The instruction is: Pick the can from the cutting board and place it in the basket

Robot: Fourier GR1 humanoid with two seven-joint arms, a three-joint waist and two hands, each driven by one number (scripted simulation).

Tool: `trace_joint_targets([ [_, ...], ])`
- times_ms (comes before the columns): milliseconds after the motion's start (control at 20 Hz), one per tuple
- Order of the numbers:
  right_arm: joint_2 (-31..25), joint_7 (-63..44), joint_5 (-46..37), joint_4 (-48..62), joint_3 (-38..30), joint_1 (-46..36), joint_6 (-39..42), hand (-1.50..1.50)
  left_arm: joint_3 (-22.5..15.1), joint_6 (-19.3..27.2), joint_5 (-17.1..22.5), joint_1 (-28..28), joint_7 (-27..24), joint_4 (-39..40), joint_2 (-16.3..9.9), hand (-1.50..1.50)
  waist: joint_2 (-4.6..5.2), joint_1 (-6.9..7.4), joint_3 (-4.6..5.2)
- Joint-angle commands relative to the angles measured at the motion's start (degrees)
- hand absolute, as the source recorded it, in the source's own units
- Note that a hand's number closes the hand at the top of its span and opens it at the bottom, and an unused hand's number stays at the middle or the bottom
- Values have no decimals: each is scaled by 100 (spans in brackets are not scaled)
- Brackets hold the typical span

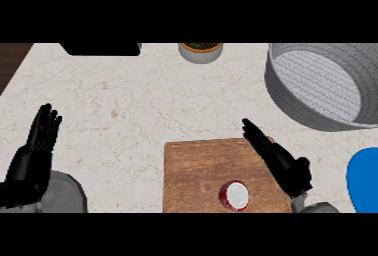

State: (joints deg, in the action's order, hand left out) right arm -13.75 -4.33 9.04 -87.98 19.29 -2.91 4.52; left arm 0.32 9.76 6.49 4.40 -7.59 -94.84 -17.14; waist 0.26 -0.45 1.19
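A brown rectangular wooden cutting board (218, 175) lay on the pale marbled stone counter (133, 105), reaching down to the lower edge of the view; on its lower right part stood a small red can with a white top (235, 195), upright and seen from above. The right hand (284, 162) hung over the board's right edge, its black fingers straight and close together, pointing up and to the left; it sat to the right of the can, with open board between them, and did not touch it. The left hand (33, 152) rested at the left side of the view, fingers straight, slightly spread and pointing up, holding nothing, well apart from the board. A large round grey basket with a woven-looking wall (325, 85) stood at the upper right, with nothing visible inside it. At the top edge sat a small grey pot with an orange rim (200, 51), and beside it a flat black object (101, 48); a rounded blue thing (363, 182) showed at the right edge.
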Motion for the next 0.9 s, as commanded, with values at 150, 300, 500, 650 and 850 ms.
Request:
trace_joint_targets([
  [150, 190, 1793, 1168, 66, -795, 69, 949, 150, -51, -115, -243, -511, 1086, 513, -432, 0, 23, -150, -157],
  [300, 330, 3164, 768, -814, -757, -636, 1227, 150, -312, -215, -299, -292, 1169, 785, -299, 0, -84, -292, -185],
  [500, 1168, 4498, 141, -1113, -176, 430, 858, -150, -373, -217, -336, -741, 1637, 1066, -277, 0, -51, -322, -131],
  [650, 1246, 4662, -652, -1539, -19, 1399, -230, -150, -346, -307, -327, -847, 1947, 918, -413, 0, -74, -227, -120],
  [850, 390, 3434, -1840, -2008, -445, 1468, -1054, -150, -298, -213, -373, -1064, 1978, 1190, -354, 0, -71, -406, -82],
])
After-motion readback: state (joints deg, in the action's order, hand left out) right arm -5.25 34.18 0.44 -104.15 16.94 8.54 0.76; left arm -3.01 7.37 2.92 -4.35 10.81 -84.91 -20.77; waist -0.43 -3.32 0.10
